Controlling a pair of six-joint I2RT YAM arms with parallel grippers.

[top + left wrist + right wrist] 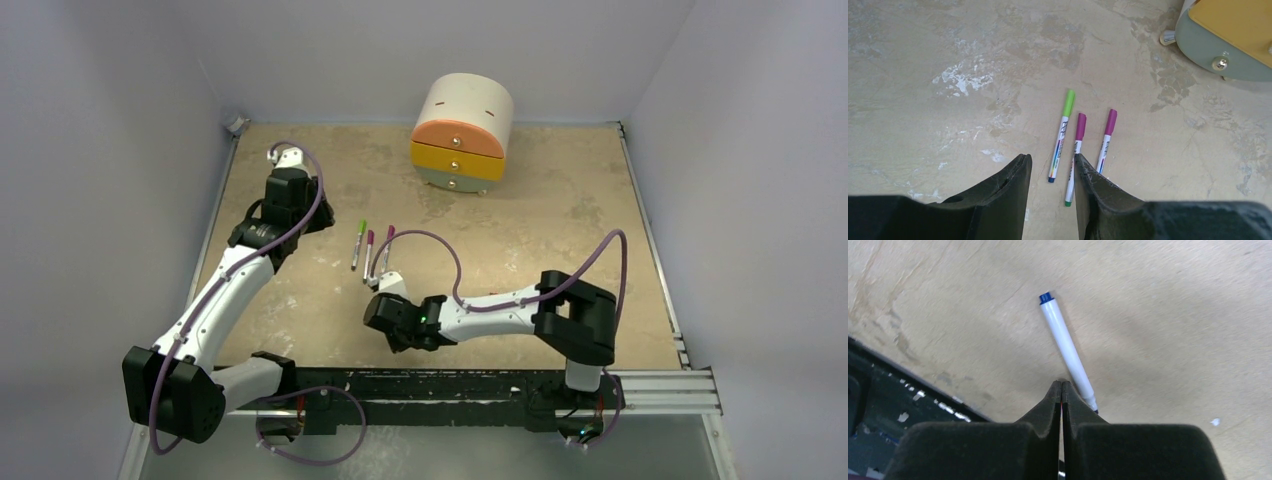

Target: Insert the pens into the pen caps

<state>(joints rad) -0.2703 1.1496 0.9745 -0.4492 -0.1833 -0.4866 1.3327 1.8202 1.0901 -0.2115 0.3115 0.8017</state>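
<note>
Left gripper (1050, 160) hovers over the tabletop (938, 60), jaws part-open with a narrow gap and nothing in it. Ahead of its fingers (1010, 190) three finished pens lie side by side, capped ends pointing away. Green-capped pen (1061, 137) sits straight off the gap, its dark tail end showing between the two fingertips. Middle magenta-capped pen (1078, 145) is just beside the right-hand finger, tail running along that finger's inner edge. Outer magenta-capped pen (1106, 136) is past that finger, lower end hidden behind it. Drawer unit (1233, 45) is well beyond the fingertips, up and right. Right gripper (1062, 385) is low at the table, pads pressed flat together, no gap. Uncapped pen (1068, 352) lies flat, slanting away from the fingertips: dark writing tip just beside the right-hand finger, blue end plug farthest out ahead. It lies beside the pads, not between them. A reddish sliver (1062, 415) shows down the seam between the pads, possibly a cap pinched there, too thin to tell. Judged from this: three of four done, one pen left. Handling: the pen is light and stiff, with a smooth round barrel that will likely roll or skid on the hard top if nudged. Pinch it mid-barrel across its width, leaving the tip end free. The cap is tiny and light and twists easily in the pads, so hold its closed end with the mouth clear. Risk: the tip skates off the rim if the two are not in line.
</note>
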